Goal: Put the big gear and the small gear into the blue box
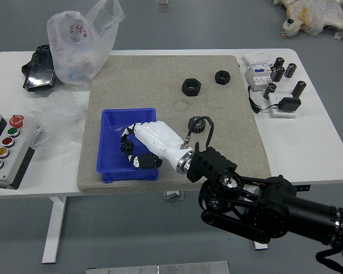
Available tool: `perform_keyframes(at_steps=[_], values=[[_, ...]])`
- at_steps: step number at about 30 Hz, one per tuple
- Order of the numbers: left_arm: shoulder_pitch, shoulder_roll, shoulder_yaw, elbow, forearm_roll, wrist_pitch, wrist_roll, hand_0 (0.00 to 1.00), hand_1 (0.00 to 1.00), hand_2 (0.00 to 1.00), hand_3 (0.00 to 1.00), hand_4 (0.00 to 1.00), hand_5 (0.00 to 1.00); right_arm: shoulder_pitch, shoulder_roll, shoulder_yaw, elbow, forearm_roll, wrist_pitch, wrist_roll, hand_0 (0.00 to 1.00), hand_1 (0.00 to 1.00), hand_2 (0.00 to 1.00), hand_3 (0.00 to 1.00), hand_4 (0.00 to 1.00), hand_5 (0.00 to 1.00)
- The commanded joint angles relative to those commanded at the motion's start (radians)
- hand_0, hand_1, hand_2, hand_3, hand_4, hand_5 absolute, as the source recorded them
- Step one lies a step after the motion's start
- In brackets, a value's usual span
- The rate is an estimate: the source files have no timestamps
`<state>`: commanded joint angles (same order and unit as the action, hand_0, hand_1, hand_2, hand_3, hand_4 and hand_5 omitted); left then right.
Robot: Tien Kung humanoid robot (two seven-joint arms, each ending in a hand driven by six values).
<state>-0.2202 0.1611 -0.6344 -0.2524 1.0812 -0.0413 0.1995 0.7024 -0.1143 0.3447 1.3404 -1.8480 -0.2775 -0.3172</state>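
Right robot hand (153,140), white and black: grasp cannot be told. Dark, toothed, round gear (196,125): right of hand, on beige mat (226,108); presumably rigid, light; grip opposite rim edges. Blue plastic box (128,175): beneath hand.

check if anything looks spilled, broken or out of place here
Nothing looks spilled or broken. The untidy part is loose, crumpled clear plastic beside the button box, and a plastic-wrapped bundle lies beyond the table's far right corner, like discarded packaging.
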Motion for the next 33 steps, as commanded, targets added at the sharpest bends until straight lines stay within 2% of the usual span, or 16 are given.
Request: perform_keyframes(at_steps=[9,14,17,18,23,24,29,30,33], values=[[-0.001,0.001,0.002,0.0,-0.002,0.0,0.0,0.747,0.625,0.629,0.782,0.767,0.621,-0.001,0.003,0.008,-0.011,0.047,-0.035,0.01,0.58,0.734,0.782,0.768,0.635,0.231],[0.0,-0.001,-0.001,-0.001,0.001,-0.001,0.001,0.747,0.625,0.629,0.782,0.769,0.621,0.019,-0.017,0.076,-0.04,0.064,-0.062,0.017,0.569,0.733,0.787,0.779,0.649,0.23],[0.001,0.0,-0.005,-0.001,0.005,-0.002,0.003,0.747,0.625,0.629,0.782,0.769,0.621,0.05,-0.033,0.109,-0.092,0.075,-0.062,0.01,0.569,0.733,0.787,0.779,0.649,0.23],[0.0,0.0,-0.005,-0.001,0.006,-0.002,0.003,0.747,0.625,0.629,0.782,0.77,0.622,0.06,-0.036,0.112,-0.109,0.082,-0.058,0.007,0.58,0.755,0.842,0.885,0.674,0.208],[-0.002,0.001,-0.004,-0.001,0.005,-0.002,0.003,0.747,0.625,0.629,0.782,0.77,0.622,0.102,-0.041,0.095,-0.213,0.135,-0.02,-0.011,0.58,0.755,0.842,0.885,0.674,0.208],[-0.002,0.001,-0.004,-0.002,0.004,-0.002,0.003,0.747,0.624,0.629,0.782,0.769,0.619,0.108,-0.04,0.088,-0.235,0.146,-0.011,-0.013,0.633,0.876,0.97,0.998,0.896,0.366],[-0.003,0.0,-0.008,-0.002,0.009,-0.003,0.005,0.747,0.624,0.629,0.782,0.769,0.619,0.132,-0.027,0.05,-0.334,0.17,0.028,-0.024,0.633,0.876,0.97,0.998,0.896,0.366],[-0.003,0.0,-0.009,-0.002,0.01,-0.004,0.005,0.747,0.624,0.629,0.782,0.769,0.62,0.137,-0.024,0.042,-0.352,0.17,0.036,-0.027,0.673,0.925,0.998,0.998,0.952,0.421],[-0.005,-0.001,-0.008,-0.002,0.01,-0.004,0.005,0.747,0.624,0.629,0.782,0.769,0.62,0.15,-0.017,0.022,-0.406,0.163,0.059,-0.032,0.673,0.925,0.998,0.998,0.952,0.421]])
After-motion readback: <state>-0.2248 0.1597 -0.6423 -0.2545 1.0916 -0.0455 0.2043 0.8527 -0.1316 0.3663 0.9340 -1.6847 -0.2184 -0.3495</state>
